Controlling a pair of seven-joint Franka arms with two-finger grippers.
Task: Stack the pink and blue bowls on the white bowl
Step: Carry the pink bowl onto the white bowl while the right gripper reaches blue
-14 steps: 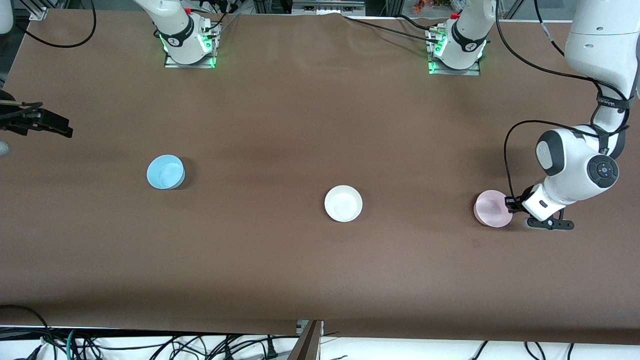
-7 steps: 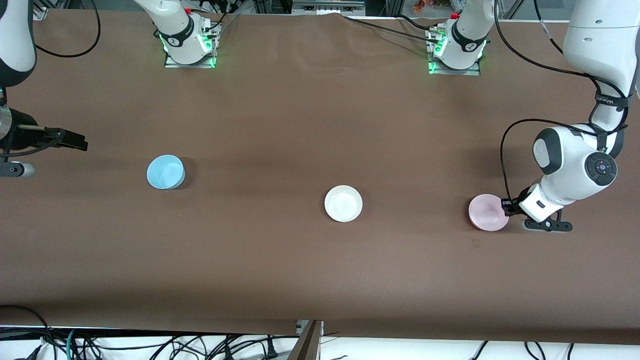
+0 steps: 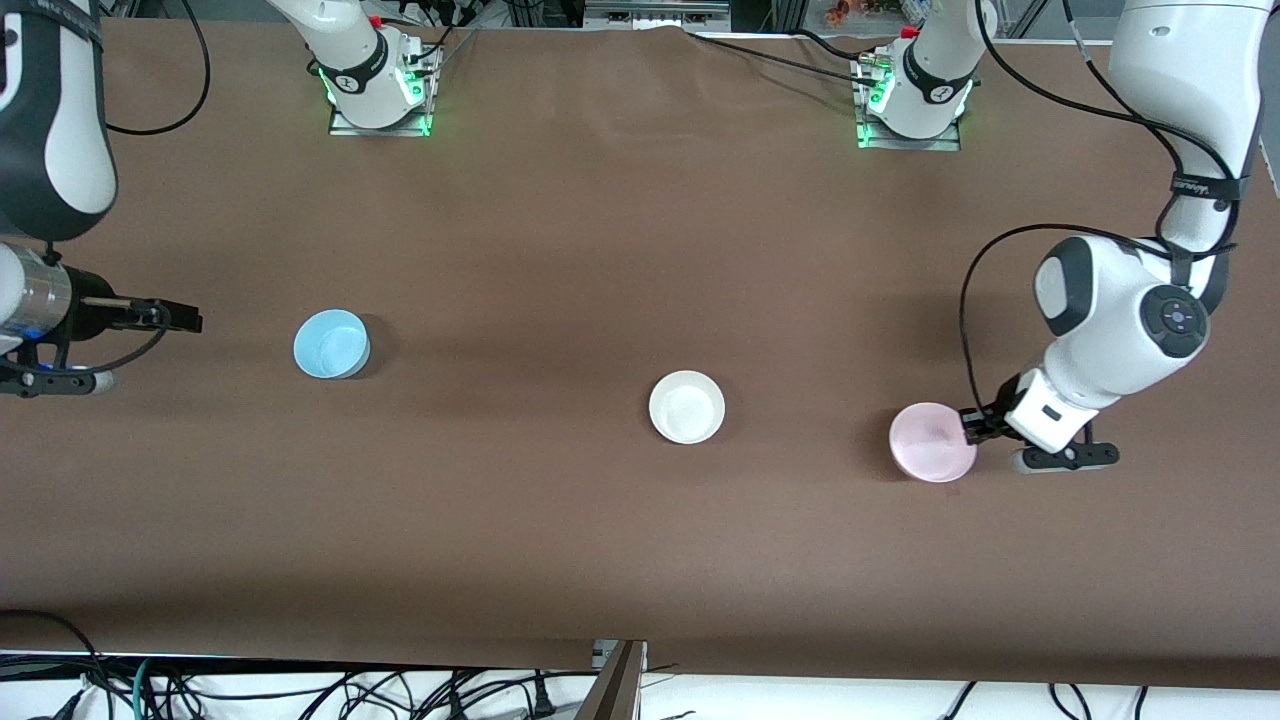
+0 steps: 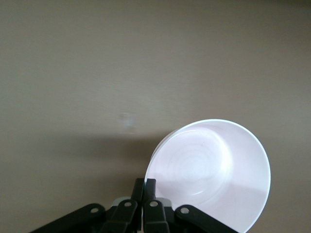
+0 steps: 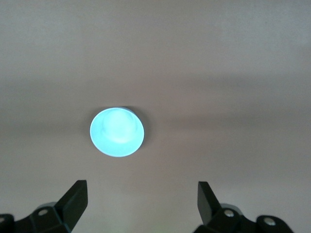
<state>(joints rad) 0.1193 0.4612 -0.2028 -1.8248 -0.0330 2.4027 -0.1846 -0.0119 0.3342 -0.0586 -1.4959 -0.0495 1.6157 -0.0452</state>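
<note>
While nothing is stacked yet, the pink bowl (image 3: 932,441) is already gripped: the left gripper (image 3: 972,427) is pinched shut on its rim at the lower right of the front view, apparently lifted over the table (image 3: 600,250) and short of the white bowl (image 3: 687,406), which sits at centre. The blue bowl (image 3: 331,343) rests at centre left, untouched. Both stacking steps remain, by my reading. All three bowls look empty. At the left edge of the front view, the right gripper (image 3: 185,320) is over the table short of the blue bowl, its fingers (image 5: 75,200) spread wide and holding nothing.
</note>
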